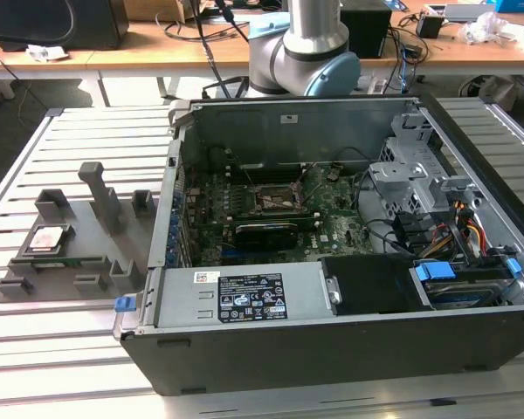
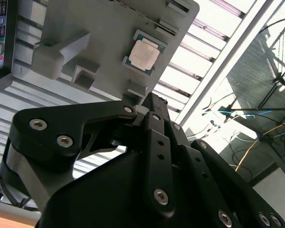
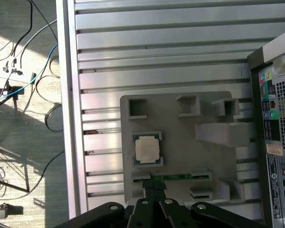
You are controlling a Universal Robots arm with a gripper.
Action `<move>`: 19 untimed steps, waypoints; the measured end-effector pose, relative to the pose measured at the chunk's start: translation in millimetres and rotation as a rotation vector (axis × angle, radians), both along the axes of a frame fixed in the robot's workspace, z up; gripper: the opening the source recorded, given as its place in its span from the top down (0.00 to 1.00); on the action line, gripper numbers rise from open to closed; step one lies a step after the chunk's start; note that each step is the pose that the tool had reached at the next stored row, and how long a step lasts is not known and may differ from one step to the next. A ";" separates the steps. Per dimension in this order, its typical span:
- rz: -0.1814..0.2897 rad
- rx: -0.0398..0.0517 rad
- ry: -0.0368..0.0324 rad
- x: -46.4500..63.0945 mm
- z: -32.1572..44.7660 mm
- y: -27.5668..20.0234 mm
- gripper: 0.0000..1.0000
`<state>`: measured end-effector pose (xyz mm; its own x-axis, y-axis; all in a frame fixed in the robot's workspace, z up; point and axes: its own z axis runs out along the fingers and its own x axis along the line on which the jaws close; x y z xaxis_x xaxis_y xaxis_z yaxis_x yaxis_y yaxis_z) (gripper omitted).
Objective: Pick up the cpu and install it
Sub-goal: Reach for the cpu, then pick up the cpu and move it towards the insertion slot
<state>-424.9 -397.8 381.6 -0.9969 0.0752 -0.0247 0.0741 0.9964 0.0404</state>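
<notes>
**A:** Where does the cpu (image 1: 50, 237) lie, and what hems it in?

**B:** It lies flat in a square pocket of the grey fixture tray (image 1: 77, 255), on the slatted table (image 1: 70, 358) at the exterior view's left, well apart from the open computer case (image 1: 332, 349). Low corner walls frame the pocket. A tall post (image 1: 100, 196) and smaller blocks stand between the pocket and the case. Above the chip the air is free.

**A:** Which way does it face?

**B:** Its silvery top faces up. It is square, so it has no long axis. In the first wrist view the cpu (image 3: 147, 148) sits with its edges parallel to the tray's edges.

**A:** And the gripper?

**B:** In the first wrist view the gripper (image 3: 154, 183) hangs over the tray's edge beside a thin green strip (image 3: 180, 176), near the chip but not touching it. Its fingertips look drawn together, with nothing between them. The second wrist view shows the gripper (image 2: 149, 99) from behind its black linkages, with the cpu (image 2: 143, 53) just beyond the tip.

**A:** What does each view add?

**B:** The exterior view gives the arm's base (image 1: 310, 44) behind the case, and inside the case the metal-framed socket (image 1: 273, 201) with a black card (image 1: 266, 232) just beside it. The first wrist view gives the case's port panel (image 3: 274, 142) and the table's outer edge, with cables on the floor past it.
</notes>
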 end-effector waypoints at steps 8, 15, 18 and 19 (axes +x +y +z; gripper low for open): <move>0.000 0.0000 0.0000 0.0 -0.2 0.0 0.89; 0.000 0.0000 0.0000 0.0 -0.5 0.0 0.89; 0.000 0.0000 0.0000 0.0 -0.5 0.0 0.77; 0.000 0.0000 -0.0001 0.0 -0.5 0.0 0.71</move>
<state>-424.9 -397.8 381.0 -0.9969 0.0752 -0.0248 0.0741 0.9964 0.0404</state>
